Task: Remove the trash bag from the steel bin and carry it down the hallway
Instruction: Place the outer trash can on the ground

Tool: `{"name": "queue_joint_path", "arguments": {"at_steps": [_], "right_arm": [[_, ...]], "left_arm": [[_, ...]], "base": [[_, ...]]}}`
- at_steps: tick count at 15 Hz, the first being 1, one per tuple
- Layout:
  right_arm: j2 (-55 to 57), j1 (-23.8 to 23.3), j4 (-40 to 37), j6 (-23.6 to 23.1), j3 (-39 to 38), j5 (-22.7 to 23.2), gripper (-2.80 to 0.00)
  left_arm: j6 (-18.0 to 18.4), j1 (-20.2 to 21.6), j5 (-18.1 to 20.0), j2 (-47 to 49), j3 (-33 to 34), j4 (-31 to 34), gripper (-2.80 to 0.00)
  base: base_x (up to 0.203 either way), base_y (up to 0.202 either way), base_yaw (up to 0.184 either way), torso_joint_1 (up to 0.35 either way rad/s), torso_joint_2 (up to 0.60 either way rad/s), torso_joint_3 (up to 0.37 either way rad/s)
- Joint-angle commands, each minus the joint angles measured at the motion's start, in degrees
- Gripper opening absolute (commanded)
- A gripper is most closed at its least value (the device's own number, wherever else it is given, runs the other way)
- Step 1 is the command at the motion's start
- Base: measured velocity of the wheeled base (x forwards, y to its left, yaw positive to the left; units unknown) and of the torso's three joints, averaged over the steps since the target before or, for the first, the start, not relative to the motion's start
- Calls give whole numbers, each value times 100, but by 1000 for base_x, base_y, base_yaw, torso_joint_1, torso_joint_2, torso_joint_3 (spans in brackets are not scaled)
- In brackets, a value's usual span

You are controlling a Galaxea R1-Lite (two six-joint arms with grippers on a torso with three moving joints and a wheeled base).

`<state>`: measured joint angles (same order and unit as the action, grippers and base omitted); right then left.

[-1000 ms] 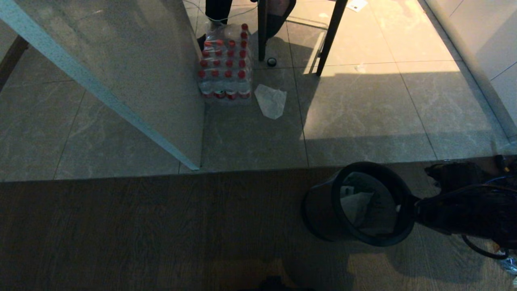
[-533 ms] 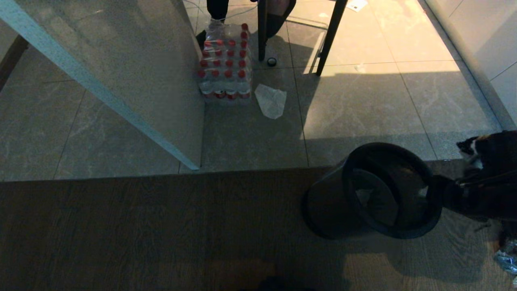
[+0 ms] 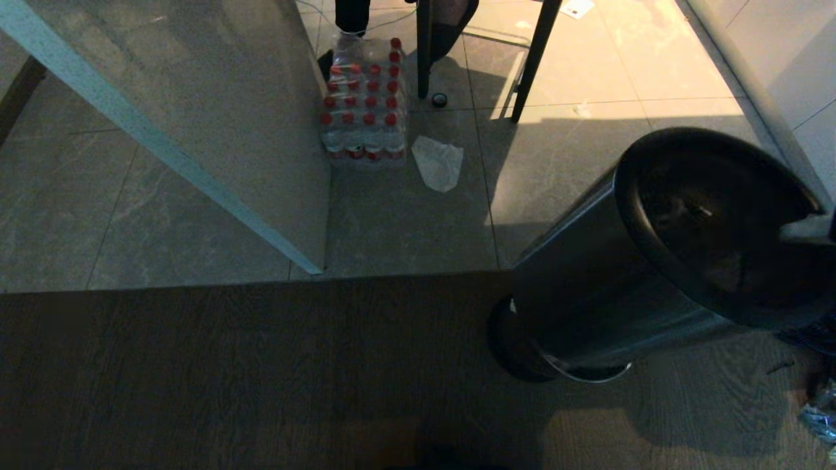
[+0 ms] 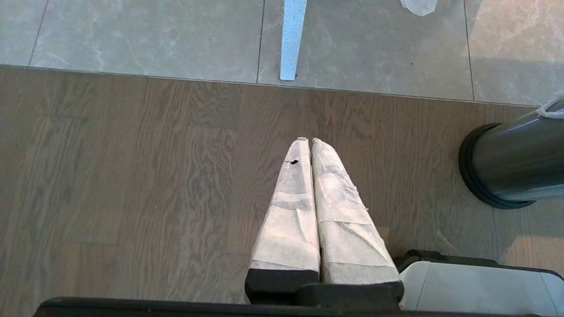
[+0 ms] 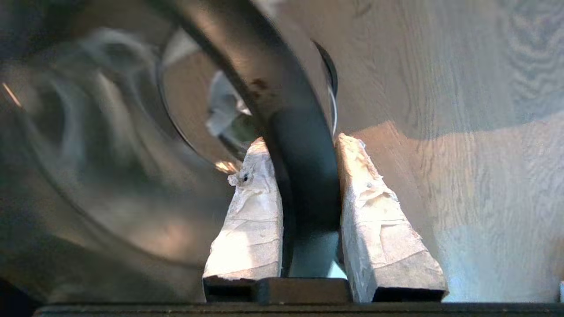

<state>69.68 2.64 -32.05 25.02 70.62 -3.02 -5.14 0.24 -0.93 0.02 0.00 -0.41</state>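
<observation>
Since a second ago the steel bin (image 3: 627, 261) has gone from standing low on the wood floor (image 3: 228, 372) to coming apart: its outer shell is hauled up by the rim toward the camera, and its base stays flat on the boards. The tile floor (image 3: 575, 189) beyond it, the pack of bottles (image 3: 364, 104) and the white scrap (image 3: 439, 163) next to the pack have not shifted.

Your right gripper (image 5: 304, 185) pinches the bin's black rim, one finger inside and one outside. Your left gripper (image 4: 310, 145) is pressed together, holding nothing, parked over the wood well apart from the bin's base.

The trash bag (image 5: 222, 110) shows only as a pale crumpled patch deep inside the bin, near the bottom; from the head camera the inside reads dark.

Handling judgement: the bin looks stiff, smooth and light enough to swing by its rim, so you should expect it to slide or pivot. The bag looks thin, limp and nearly weightless, and it would tear if snagged. Take it by a loop handle or a bunched fold, not by the flat film.
</observation>
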Motion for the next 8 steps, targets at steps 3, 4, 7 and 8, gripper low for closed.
{"name": "queue_joint_path", "arguments": {"at_steps": [3, 4, 7, 8], "right_arm": [[-299, -85, -1066, -5, 1255, -30, -280], [-288, -233, -1236, -38, 1404, -35, -280], [-275, -1089, -1256, -163, 1359, 1, -280], [-247, -1509, -1216, -178, 1275, 58, -280]], "left_arm": [[-4, 10, -4, -2, 0, -3, -280], [-4, 2, -4, -2, 0, -3, -280], [-4, 2, -4, -2, 0, -3, -280], [-4, 2, -4, -2, 0, -3, -280]], "base": [[0, 0, 0, 0, 0, 0], [0, 0, 0, 0, 0, 0], [0, 0, 0, 0, 0, 0], [0, 0, 0, 0, 0, 0]]}}
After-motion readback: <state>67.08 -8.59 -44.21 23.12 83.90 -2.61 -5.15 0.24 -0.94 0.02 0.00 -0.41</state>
